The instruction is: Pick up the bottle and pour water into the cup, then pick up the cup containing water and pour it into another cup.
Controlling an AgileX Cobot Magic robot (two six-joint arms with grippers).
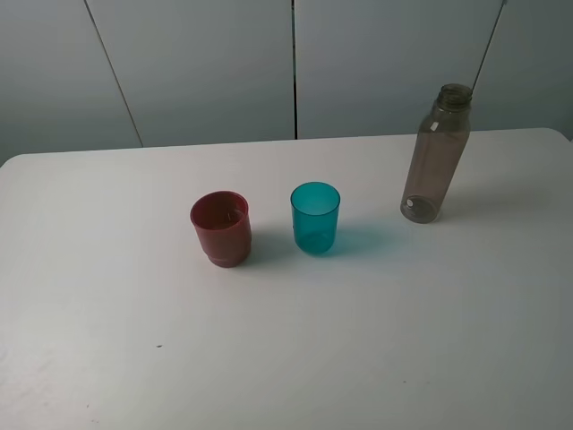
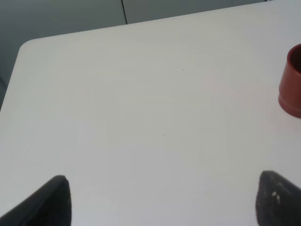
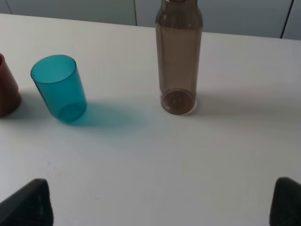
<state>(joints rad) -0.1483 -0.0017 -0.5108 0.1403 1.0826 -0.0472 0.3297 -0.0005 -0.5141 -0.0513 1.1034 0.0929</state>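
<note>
A tall smoky grey-brown bottle [image 1: 436,152] [image 3: 178,56] stands upright without a cap at the back right of the white table [image 1: 286,358]. The teal cup [image 1: 315,217] [image 3: 60,87] stands upright near the middle. Left of it stands the dark red cup [image 1: 221,227] [image 2: 293,81] [image 3: 6,92]. Neither arm shows in the exterior high view. My left gripper [image 2: 162,200] is open over bare table, well short of the red cup. The right gripper [image 3: 162,202] is open, with the bottle ahead of it and nothing between its fingers.
Grey wall panels [image 1: 206,63] rise behind the table's far edge. The table's rounded far left corner [image 2: 26,46] shows in the left wrist view. Wide bare tabletop lies in front of the cups.
</note>
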